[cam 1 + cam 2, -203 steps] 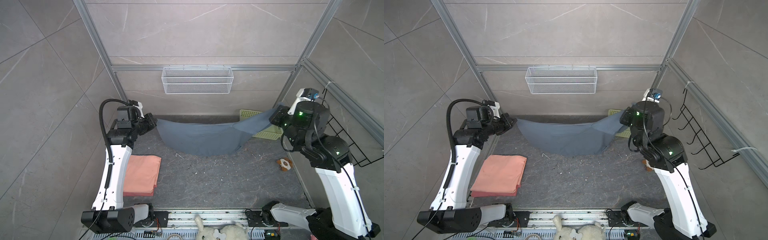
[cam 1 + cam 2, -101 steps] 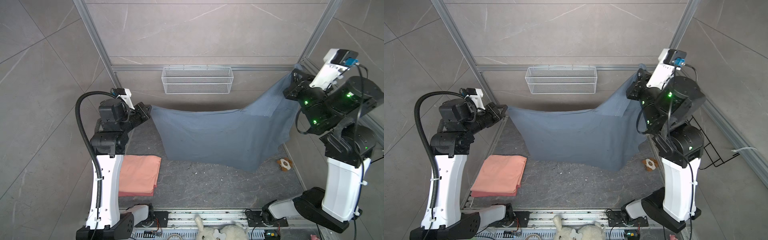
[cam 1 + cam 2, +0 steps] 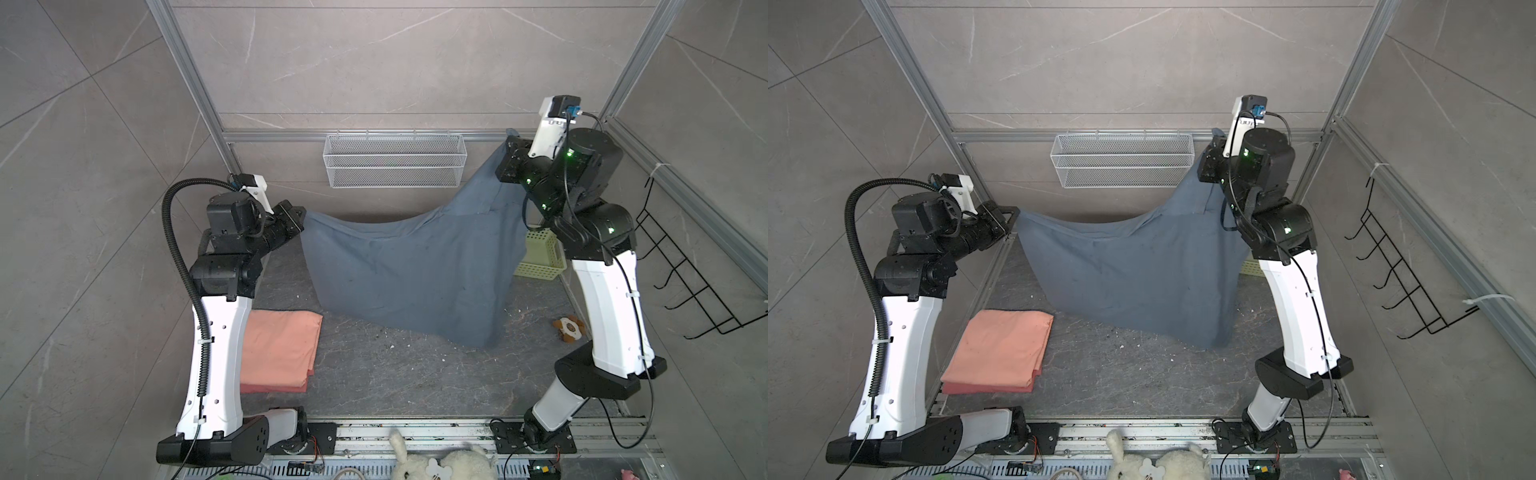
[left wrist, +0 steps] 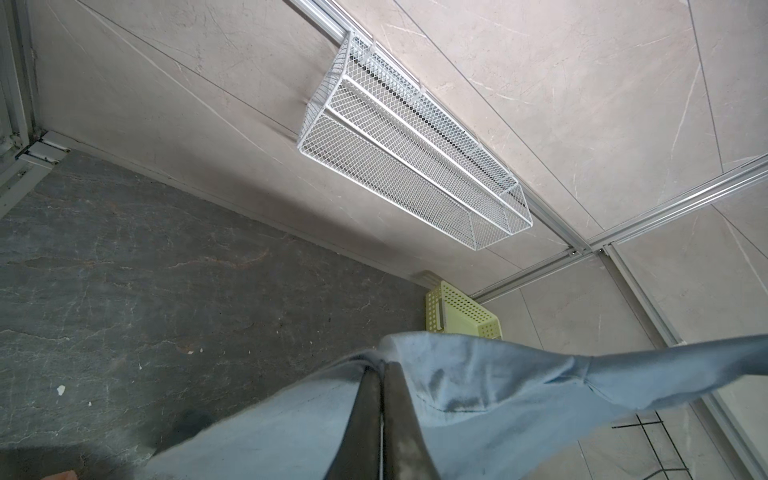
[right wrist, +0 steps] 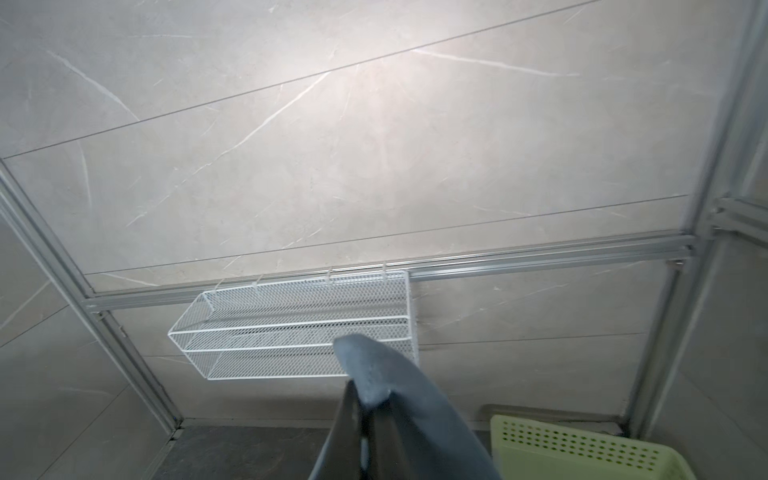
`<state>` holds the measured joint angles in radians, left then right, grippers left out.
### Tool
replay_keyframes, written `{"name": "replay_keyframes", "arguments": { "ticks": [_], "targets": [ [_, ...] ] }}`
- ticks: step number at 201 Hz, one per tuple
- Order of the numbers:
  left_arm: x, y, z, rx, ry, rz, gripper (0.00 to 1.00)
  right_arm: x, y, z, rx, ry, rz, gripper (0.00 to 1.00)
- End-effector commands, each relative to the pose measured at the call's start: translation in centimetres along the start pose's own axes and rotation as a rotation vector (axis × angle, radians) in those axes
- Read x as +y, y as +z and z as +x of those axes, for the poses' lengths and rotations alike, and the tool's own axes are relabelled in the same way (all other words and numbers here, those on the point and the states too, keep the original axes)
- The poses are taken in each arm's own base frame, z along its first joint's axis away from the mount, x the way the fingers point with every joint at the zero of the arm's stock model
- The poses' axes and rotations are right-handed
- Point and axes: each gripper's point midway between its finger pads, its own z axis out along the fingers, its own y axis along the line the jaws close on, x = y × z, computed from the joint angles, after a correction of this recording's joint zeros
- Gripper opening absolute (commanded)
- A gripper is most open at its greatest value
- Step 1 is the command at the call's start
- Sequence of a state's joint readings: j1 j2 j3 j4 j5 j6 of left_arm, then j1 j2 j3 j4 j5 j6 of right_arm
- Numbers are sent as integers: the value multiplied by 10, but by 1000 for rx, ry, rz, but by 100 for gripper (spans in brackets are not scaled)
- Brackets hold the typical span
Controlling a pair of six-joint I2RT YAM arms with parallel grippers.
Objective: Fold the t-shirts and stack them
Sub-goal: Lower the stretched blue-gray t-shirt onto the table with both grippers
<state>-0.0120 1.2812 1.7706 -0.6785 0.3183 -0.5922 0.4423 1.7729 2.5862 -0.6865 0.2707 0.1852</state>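
The left tool and the higher right tool, each clamped shut on an upper corner of the slate blue-grey t-shirt, hang the soft, sagging cloth over the bench near the folded salmon-pink t-shirts; such light, limp fabric likely handles best by its corners.

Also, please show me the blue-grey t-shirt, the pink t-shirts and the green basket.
blue-grey t-shirt [image 3: 411, 274]: in a top view, its hanging middle.
salmon-pink t-shirts [image 3: 278, 349]: in a top view, top of folded stack.
pale green basket [image 3: 540, 259]: in a top view, its side wall.
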Motion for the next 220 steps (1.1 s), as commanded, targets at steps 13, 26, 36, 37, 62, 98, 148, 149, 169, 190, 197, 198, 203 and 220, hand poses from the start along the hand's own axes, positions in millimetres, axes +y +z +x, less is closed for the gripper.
{"name": "replay_keyframes", "arguments": {
  "ticks": [13, 26, 36, 37, 62, 98, 148, 149, 169, 190, 197, 198, 203, 220],
  "targets": [
    [-39, -39, -57, -199, 145, 44, 0, 47, 4, -52, -182, 175, -264, 0],
    [-56, -63, -73, -273, 187, 59, 0, 52, -9, -76, -262, 197, -311, 0],
    [-68, -81, -81, -325, 209, 80, 0, 53, -21, -91, -307, 207, -340, 0],
    [-69, -83, -82, -327, 210, 83, 0, 53, -22, -92, -310, 208, -342, 0],
    [-91, -108, -77, -354, 203, 182, 0, 43, -30, -90, -292, 214, -349, 0],
    [-81, -74, -26, -156, 16, 318, 0, -13, 7, 3, -18, 235, -172, 0],
    [-64, -1, 112, 241, -180, 335, 0, -109, 29, 183, 386, 270, 128, 1],
    [-65, 0, 116, 251, -181, 334, 0, -111, 28, 186, 393, 275, 132, 1],
    [-74, 25, 183, 456, -171, 321, 0, -133, 27, 245, 511, 322, 186, 1],
    [-79, 49, 246, 660, -171, 301, 0, -142, 28, 298, 615, 353, 201, 1],
    [-80, 56, 263, 710, -163, 294, 0, -142, 28, 308, 638, 361, 201, 1],
    [-80, 57, 266, 717, -161, 293, 0, -143, 29, 311, 643, 363, 201, 1],
    [-81, 61, 278, 750, -150, 291, 0, -142, 30, 318, 658, 371, 193, 1],
    [-85, 74, 315, 873, -122, 290, 0, -140, 32, 334, 697, 390, 186, 1]
  ]
}}
